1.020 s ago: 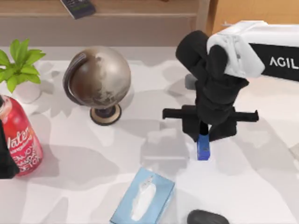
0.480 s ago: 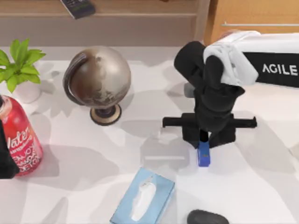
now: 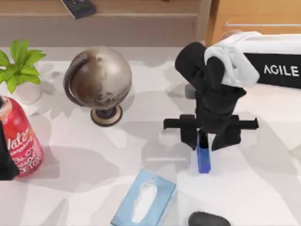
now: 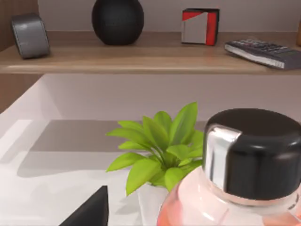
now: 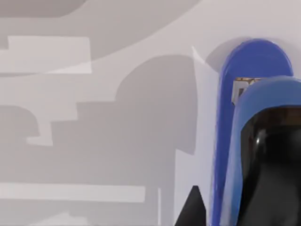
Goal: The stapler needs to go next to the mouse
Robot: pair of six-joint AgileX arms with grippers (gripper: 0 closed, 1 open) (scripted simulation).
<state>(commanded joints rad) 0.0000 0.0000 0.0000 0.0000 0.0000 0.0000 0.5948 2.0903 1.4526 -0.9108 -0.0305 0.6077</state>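
The bright-blue stapler (image 3: 203, 159) lies on the white table right of centre, pointing toward the front edge. My right gripper (image 3: 206, 146) hangs straight over its back end. It is open, with one dark finger on each side of the stapler. The right wrist view looks down on the stapler (image 5: 235, 132) from very close, its dark top part at the picture's edge and one fingertip (image 5: 192, 212) beside it. The black mouse (image 3: 209, 219) rests at the table's front edge, a short way in front of the stapler. My left gripper (image 3: 4, 160) is parked at the far left beside a red bottle.
A light-blue tissue box (image 3: 143, 200) lies left of the mouse. A globe (image 3: 99, 80) stands at centre left, with a potted plant (image 3: 19, 63) and the red bottle (image 3: 21, 141) at the left edge. A remote (image 3: 78, 7) lies on the back shelf.
My right arm shifted slightly left and toward the front. Its fingers now stand wider apart, and more of the stapler's length shows between them. The left arm has not moved.
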